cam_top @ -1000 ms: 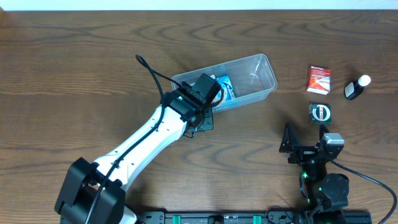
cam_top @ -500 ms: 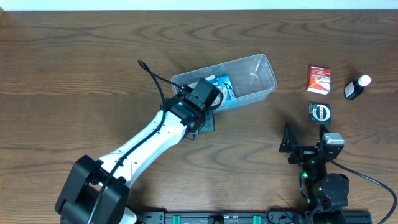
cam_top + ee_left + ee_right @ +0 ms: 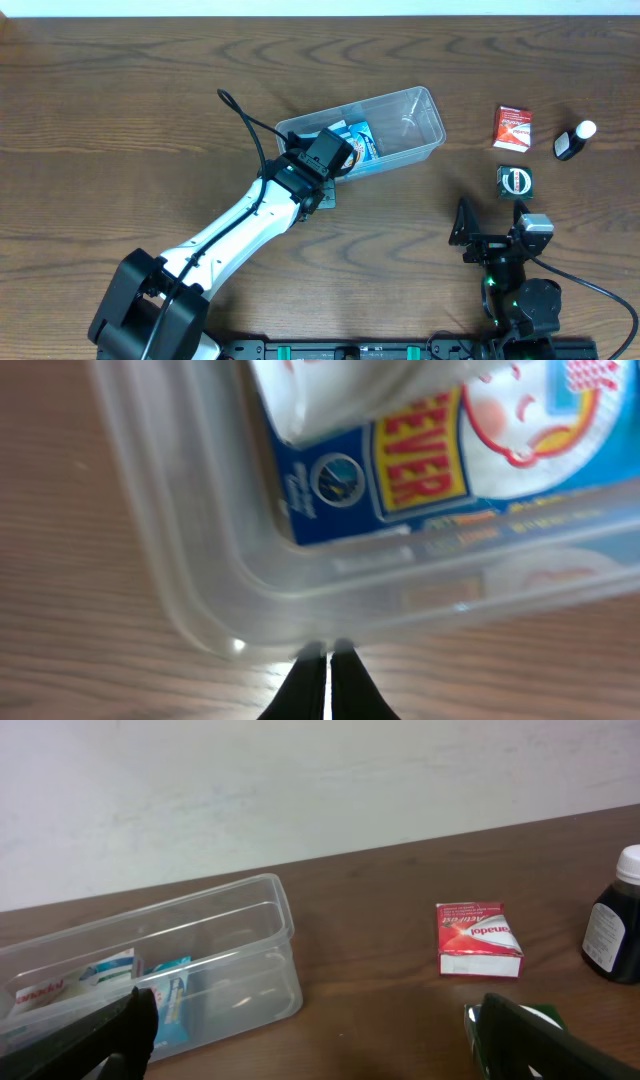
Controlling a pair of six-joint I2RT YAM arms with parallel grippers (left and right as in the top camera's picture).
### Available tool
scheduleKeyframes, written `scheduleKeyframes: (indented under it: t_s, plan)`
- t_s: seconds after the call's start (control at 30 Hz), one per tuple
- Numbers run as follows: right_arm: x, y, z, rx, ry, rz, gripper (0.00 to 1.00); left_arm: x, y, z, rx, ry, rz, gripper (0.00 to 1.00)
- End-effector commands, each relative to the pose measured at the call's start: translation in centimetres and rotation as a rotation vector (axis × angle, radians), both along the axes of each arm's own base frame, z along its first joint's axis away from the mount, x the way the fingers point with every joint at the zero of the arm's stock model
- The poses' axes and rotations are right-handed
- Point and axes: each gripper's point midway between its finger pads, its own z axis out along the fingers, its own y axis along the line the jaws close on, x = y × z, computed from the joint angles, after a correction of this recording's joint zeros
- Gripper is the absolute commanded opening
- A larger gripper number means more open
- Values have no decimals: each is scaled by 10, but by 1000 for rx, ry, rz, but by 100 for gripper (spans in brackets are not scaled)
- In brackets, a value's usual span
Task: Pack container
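Observation:
The clear plastic container (image 3: pixel 418 126) lies slanted at the table's middle, with a blue-and-white packet (image 3: pixel 360 141) inside its left end. In the left wrist view the container's rounded corner (image 3: pixel 190 590) fills the frame, with the blue packet (image 3: pixel 400 480) behind the wall. My left gripper (image 3: pixel 328 654) is shut and empty, its tips right at the container's near wall. In the overhead view it (image 3: pixel 322 192) sits at the container's front-left side. My right gripper (image 3: pixel 315 1040) is open and empty, high over the table at the front right (image 3: pixel 490 225), apart from the container (image 3: pixel 200 960).
A red-and-white box (image 3: pixel 513 128) (image 3: pixel 478 938) lies right of the container. A black bottle with a white cap (image 3: pixel 572 142) (image 3: pixel 615 925) lies further right. A small black box with a round label (image 3: pixel 516 181) sits just ahead of my right gripper.
My left gripper has shifted slightly up and left, closer against the container's near wall. The container, the other things and the right arm have not moved.

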Motion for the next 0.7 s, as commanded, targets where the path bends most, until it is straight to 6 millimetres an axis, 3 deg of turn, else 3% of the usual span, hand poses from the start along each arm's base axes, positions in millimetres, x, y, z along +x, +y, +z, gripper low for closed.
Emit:
scheduleKeyframes:
  t_s: [0.0,0.3,0.67]
  plan:
    - [0,-2,-2,-14,4,-7,99,14,17,3,109,-71,-3,6]
    - [0,-2,-2,-14,4,-7,99,33,19,10,91,-132,5,6]
    - [0,-2,-2,-14,4,-7,99,56,58,12,90,-150,115,6]
